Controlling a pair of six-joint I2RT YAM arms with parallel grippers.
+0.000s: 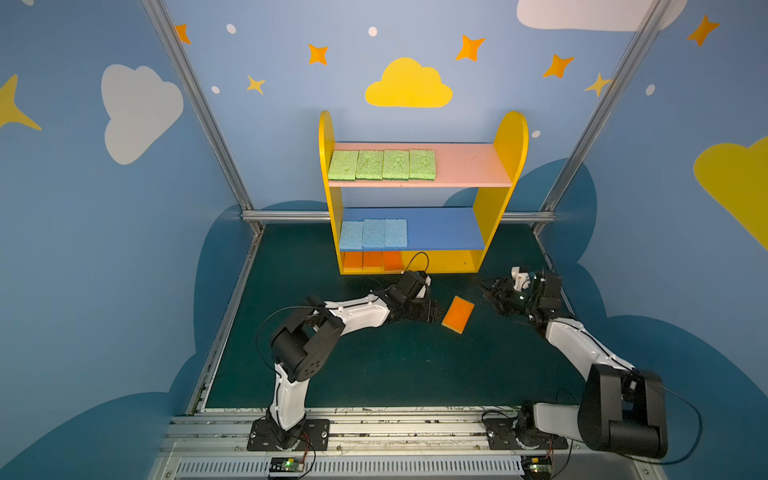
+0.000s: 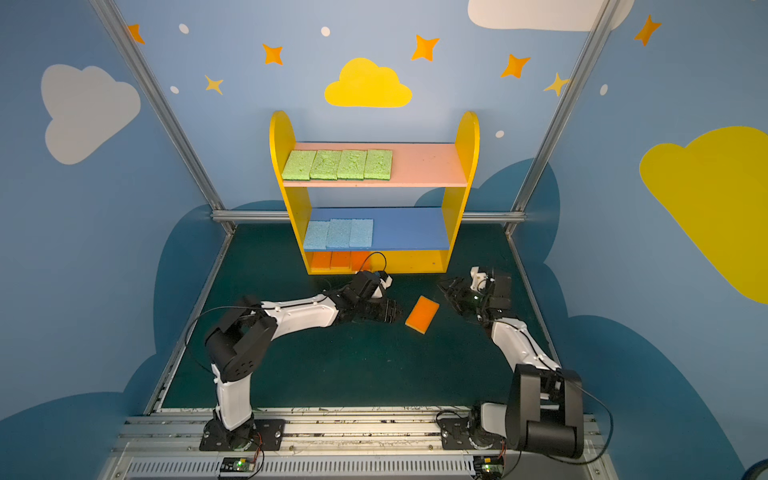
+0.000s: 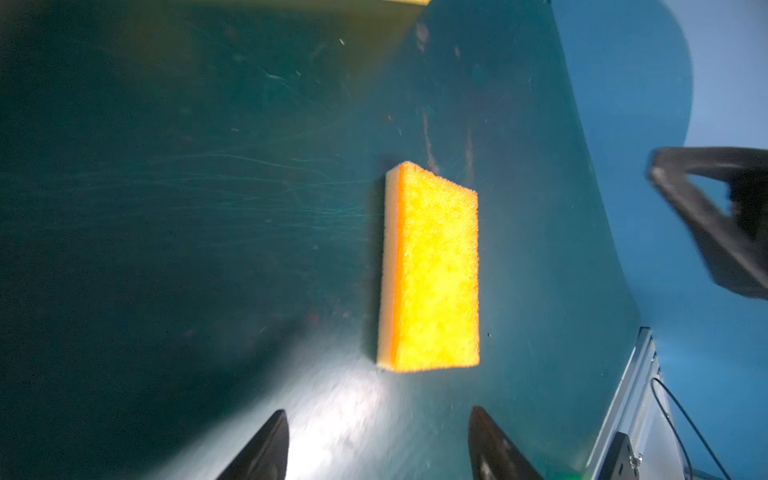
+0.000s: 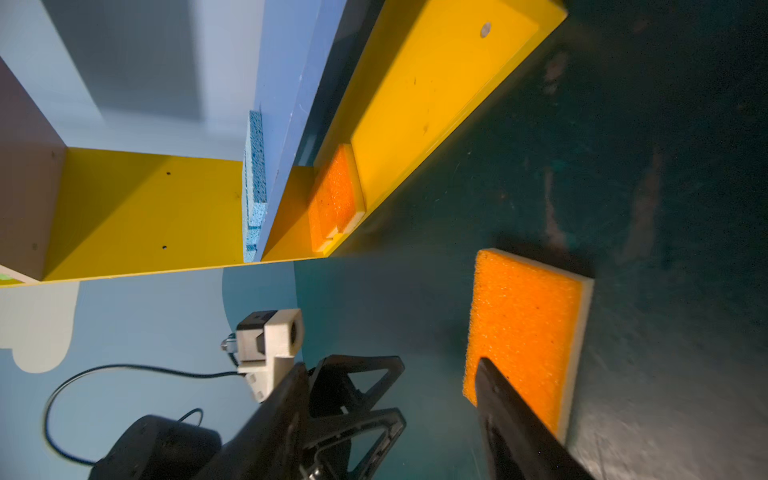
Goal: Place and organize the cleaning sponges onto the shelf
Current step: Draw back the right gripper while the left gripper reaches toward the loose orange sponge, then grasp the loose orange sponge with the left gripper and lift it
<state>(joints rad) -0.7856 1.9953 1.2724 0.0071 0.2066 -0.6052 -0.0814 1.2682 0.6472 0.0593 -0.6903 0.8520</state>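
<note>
One orange sponge (image 1: 458,314) (image 2: 422,314) with a yellow layer lies flat on the green table in front of the shelf (image 1: 509,145) (image 2: 465,141). My left gripper (image 1: 435,311) (image 3: 378,411) is open just left of it, with the sponge (image 3: 432,270) a little ahead of its fingertips. My right gripper (image 1: 488,295) (image 4: 392,363) is open on the sponge's right, and the sponge (image 4: 528,324) lies beside one finger, not between the two. On the shelf, several green sponges (image 1: 382,165) line the pink board. Three blue sponges (image 1: 373,233) line the blue board. Orange sponges (image 1: 372,261) (image 4: 334,195) sit on the yellow base.
The right halves of all three shelf boards are bare. Aluminium rails (image 1: 399,216) edge the table at the back and sides. The left gripper's fingers (image 4: 357,386) and its white camera mount (image 4: 270,340) show close to my right gripper.
</note>
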